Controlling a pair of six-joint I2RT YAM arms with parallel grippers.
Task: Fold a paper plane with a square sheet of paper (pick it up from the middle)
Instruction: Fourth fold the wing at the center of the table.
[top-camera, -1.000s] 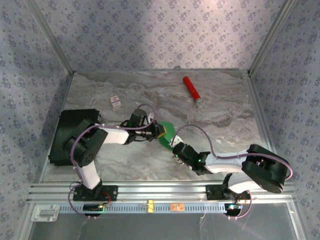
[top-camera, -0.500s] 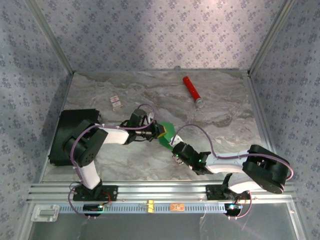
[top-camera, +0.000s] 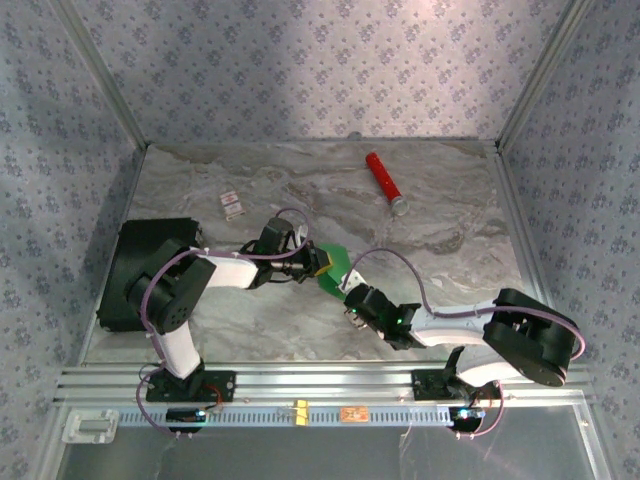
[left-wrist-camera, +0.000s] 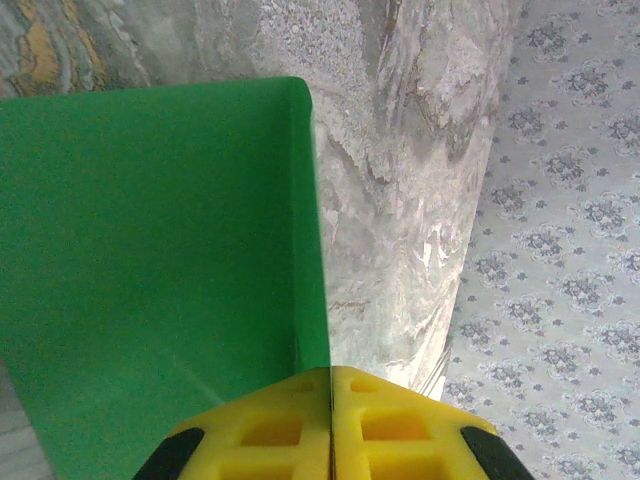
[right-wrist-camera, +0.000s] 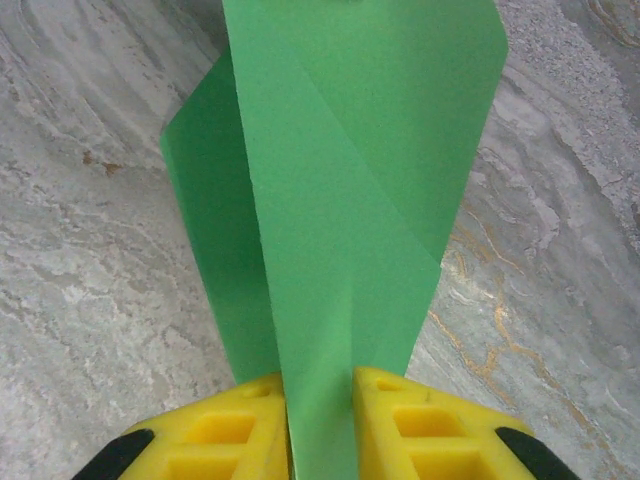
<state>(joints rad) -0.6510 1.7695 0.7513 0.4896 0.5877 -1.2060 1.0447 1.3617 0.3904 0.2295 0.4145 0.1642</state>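
Note:
The square sheet of paper (top-camera: 336, 266), bright green and creased with folds, hangs between my two grippers at the middle of the table. My left gripper (top-camera: 321, 262) is shut on its left edge. In the left wrist view the yellow fingers (left-wrist-camera: 400, 425) meet flat on the thin edge, and the sheet (left-wrist-camera: 150, 250) spreads away to the left. My right gripper (top-camera: 350, 294) holds the near end from the front right. In the right wrist view a folded strip of the paper (right-wrist-camera: 350, 170) runs up between the yellow fingers (right-wrist-camera: 420, 420) of the gripper (right-wrist-camera: 320, 378), which stand slightly apart around it.
A red cylinder (top-camera: 383, 180) lies at the back right. A black flat box (top-camera: 140, 270) sits at the left edge beside the left arm. A small card (top-camera: 232, 205) lies at the back left. Patterned walls enclose the marble table (top-camera: 450, 240).

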